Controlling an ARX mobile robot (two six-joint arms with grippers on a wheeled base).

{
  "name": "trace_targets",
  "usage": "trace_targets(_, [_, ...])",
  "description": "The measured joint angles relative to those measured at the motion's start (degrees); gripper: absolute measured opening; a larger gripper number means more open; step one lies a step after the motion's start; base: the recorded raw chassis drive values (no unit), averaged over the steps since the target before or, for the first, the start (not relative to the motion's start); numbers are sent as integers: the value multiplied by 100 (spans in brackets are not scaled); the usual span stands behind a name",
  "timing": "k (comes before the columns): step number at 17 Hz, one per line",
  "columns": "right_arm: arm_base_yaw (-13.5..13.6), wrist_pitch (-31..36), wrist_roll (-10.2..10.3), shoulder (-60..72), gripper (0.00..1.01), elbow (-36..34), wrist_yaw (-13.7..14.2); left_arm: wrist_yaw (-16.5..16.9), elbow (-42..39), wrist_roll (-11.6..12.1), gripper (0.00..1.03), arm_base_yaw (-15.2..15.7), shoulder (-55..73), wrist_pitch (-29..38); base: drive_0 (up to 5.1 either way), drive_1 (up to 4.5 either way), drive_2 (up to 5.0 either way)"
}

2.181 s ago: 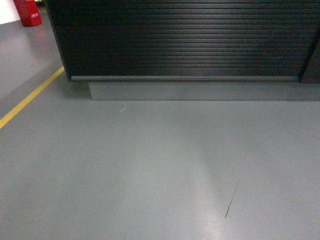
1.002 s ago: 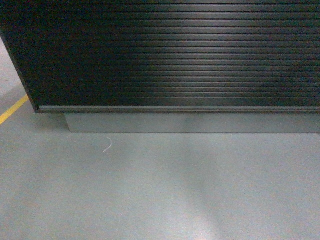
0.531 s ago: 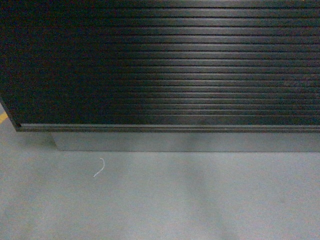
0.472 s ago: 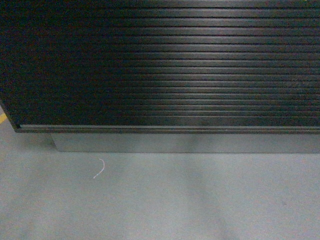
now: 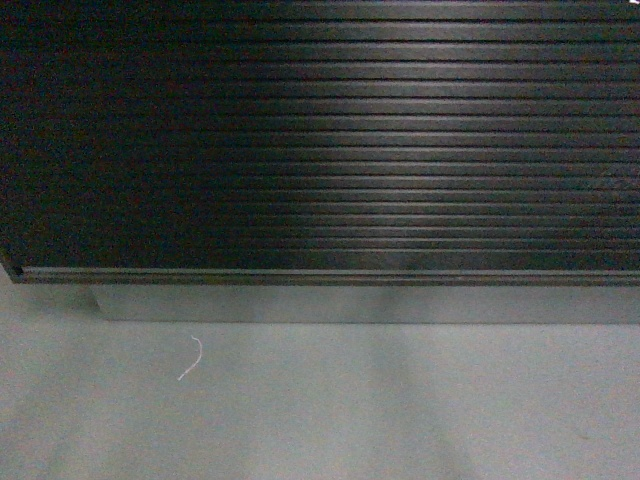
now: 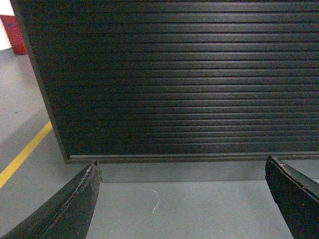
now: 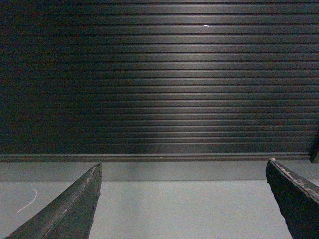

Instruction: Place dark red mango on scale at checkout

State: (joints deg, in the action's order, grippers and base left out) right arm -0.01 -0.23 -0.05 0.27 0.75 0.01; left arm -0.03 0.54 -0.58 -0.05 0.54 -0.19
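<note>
You can't see the dark red mango or the scale in any view. The checkout desk point(image 5: 330, 140) fills the top of the head view; it has grown bigger, so you have rolled closer. A little white string point(image 5: 190, 358) lies on the floor point(image 5: 400, 410), lower left. The left end effector point(image 6: 182, 199) and right end effector point(image 7: 182, 199) are both spread wide, holding nothing. The mango is not picked up yet.

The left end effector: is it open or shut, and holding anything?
Open and empty. In the left wrist view the left end effector has its two dark fingers far apart, with nothing held between them.
</note>
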Motion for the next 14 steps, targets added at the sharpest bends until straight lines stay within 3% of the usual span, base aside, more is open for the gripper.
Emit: trace_targets(14, [0,0,0,0,98,0,0,0,0,0,98,0,0,0,-5,156,-166])
